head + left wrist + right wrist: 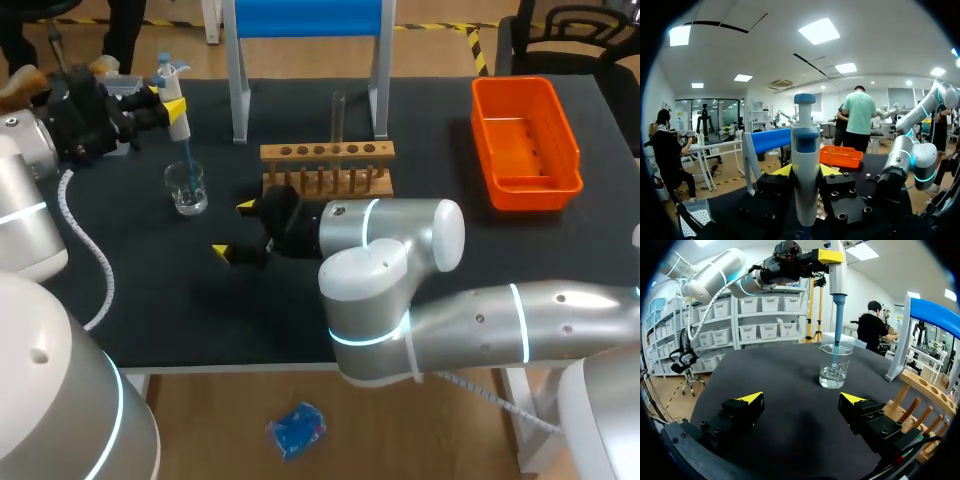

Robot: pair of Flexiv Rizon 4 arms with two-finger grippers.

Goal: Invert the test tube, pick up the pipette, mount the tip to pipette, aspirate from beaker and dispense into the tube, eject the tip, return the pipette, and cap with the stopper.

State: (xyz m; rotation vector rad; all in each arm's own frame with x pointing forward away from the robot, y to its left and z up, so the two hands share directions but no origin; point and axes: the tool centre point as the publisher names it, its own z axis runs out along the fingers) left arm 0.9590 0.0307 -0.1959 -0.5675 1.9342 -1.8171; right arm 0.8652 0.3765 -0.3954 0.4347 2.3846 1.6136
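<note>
The left pincer [166, 99] pinches the pipette [179, 118] upright from both sides, its blue tip [187, 158] reaching down into the beaker [187, 192] of clear liquid on the worktop [200, 310]. The right pincer [232, 229] is spread wide and holds nothing, low over the worktop near the beaker. Just behind it, the test tube [338, 112] stands upright in the wooden rack [328, 153].

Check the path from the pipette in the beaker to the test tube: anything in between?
Nothing visible directly between. The left gripper holds the pipette, tip in the beaker; the test tube stands in the rack. The blue stand's leg is just behind that line, the open right gripper in front of it.
</note>
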